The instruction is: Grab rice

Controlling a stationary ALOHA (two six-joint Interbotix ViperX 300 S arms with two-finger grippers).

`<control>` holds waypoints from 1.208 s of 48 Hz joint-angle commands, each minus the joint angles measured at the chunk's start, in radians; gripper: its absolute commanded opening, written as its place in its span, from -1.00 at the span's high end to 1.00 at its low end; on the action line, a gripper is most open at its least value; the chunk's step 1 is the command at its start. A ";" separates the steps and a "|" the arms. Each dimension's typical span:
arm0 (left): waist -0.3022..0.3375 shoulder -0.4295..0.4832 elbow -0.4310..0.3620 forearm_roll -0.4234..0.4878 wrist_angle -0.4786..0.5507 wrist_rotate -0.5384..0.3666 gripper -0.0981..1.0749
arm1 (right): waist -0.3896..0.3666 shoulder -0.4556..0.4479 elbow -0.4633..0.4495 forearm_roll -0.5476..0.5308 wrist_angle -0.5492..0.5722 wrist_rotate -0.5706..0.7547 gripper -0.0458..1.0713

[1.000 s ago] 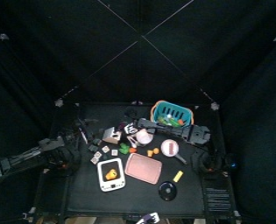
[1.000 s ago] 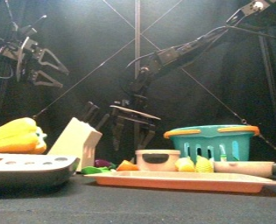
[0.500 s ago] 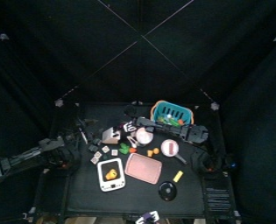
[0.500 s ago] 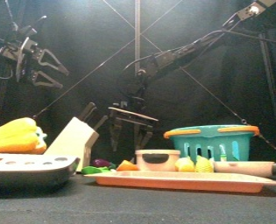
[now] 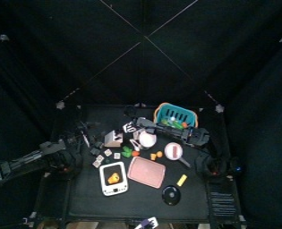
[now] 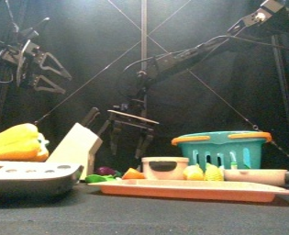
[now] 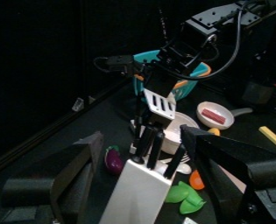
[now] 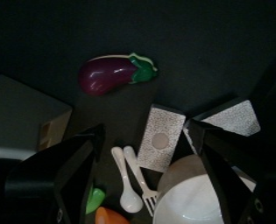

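Black table (image 5: 89,179): white rice bowl (image 8: 196,198), round; right jaws wide open, empty; left jaws open.

Black curtains (image 5: 59,54) enclose a small black table (image 5: 89,121) in dim light.

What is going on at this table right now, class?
The right arm's gripper hangs with open jaws over the middle of a crowded table, holding nothing. Right below it lie a white bowl, a white spoon and fork, a small patterned box and a toy eggplant. The left arm is raised at the table's left side, its gripper away from the things.
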 commanded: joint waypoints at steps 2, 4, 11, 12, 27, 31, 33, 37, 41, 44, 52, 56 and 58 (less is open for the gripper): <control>-0.002 0.003 -0.014 0.005 0.000 0.002 -0.91 | 0.000 -0.028 -0.031 -0.011 0.017 -0.005 -0.95; -0.002 0.003 -0.014 0.005 0.000 0.002 -0.91 | 0.000 -0.029 -0.029 -0.018 0.025 -0.003 -0.95; -0.002 0.003 -0.014 0.006 0.000 0.002 -0.91 | -0.006 -0.034 -0.020 -0.028 0.052 -0.005 -0.95; -0.002 0.003 -0.012 0.005 0.002 0.002 -0.91 | -0.006 -0.034 -0.017 -0.026 0.058 -0.005 -0.95; -0.002 0.003 -0.012 0.006 0.000 0.002 -0.91 | -0.006 -0.046 0.000 -0.021 0.081 -0.003 -0.95; -0.002 0.003 -0.012 0.006 0.002 0.002 -0.92 | -0.008 -0.046 0.000 -0.020 0.083 -0.002 -0.95; -0.002 0.003 -0.012 0.006 0.002 0.002 -0.92 | -0.012 -0.046 0.003 -0.020 0.083 0.000 -0.95; -0.002 0.003 -0.012 0.005 0.002 0.002 -0.91 | -0.020 -0.043 0.008 -0.017 0.081 0.000 -0.95; -0.002 0.003 -0.011 0.005 0.003 0.002 -0.92 | -0.028 -0.043 0.015 -0.021 0.080 -0.002 -0.95; -0.002 0.003 -0.012 0.006 0.009 0.002 -0.91 | -0.031 -0.043 0.023 -0.025 0.077 -0.002 -0.95; -0.002 0.003 -0.012 0.009 0.018 0.002 -0.91 | -0.035 -0.044 0.035 -0.018 0.075 -0.003 -0.95; -0.002 0.003 -0.011 0.009 0.018 0.002 -0.91 | -0.035 -0.043 0.040 -0.015 0.064 0.002 -0.95; -0.002 0.003 -0.011 0.009 0.020 0.002 -0.91 | -0.035 -0.040 0.040 -0.009 0.061 0.002 -0.95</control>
